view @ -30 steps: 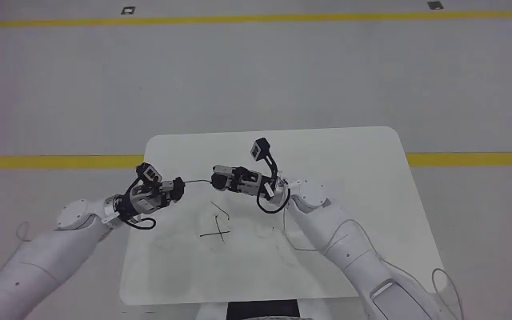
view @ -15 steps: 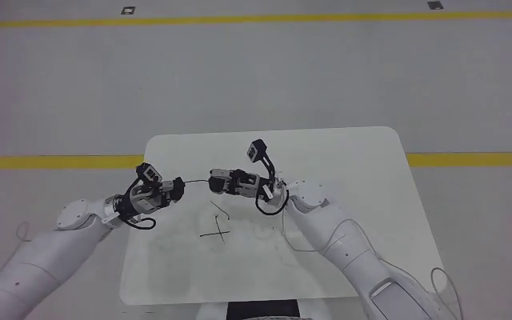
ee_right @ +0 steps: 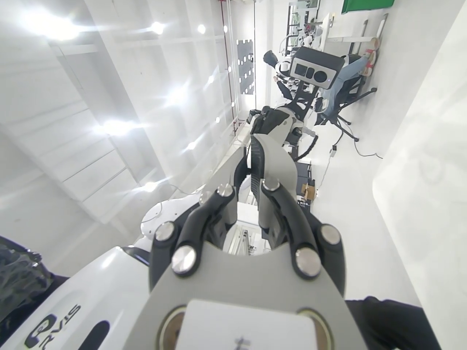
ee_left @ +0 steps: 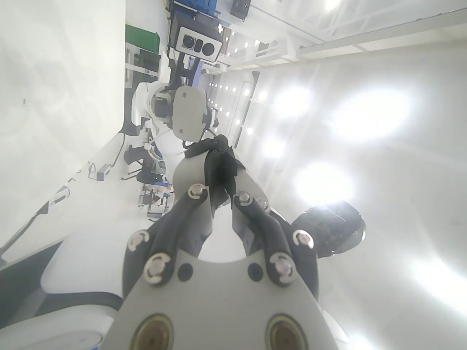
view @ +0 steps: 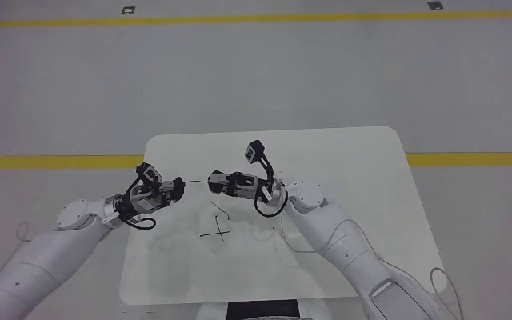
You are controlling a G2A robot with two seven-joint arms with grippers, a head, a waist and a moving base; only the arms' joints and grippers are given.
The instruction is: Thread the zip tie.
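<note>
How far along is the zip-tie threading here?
Done: the thin black zip tie is off the white table, held between the left gripper and right gripper. In hand: both grip it in mid-air. Left: no closed loop shows, so threading apparently remains.

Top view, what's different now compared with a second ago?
The right gripper has eased a little toward the left gripper, shortening the stretch of zip tie strung between them. Nothing was picked up or released. The left gripper stayed where it was, and the loose ties on the table did not move.
</note>
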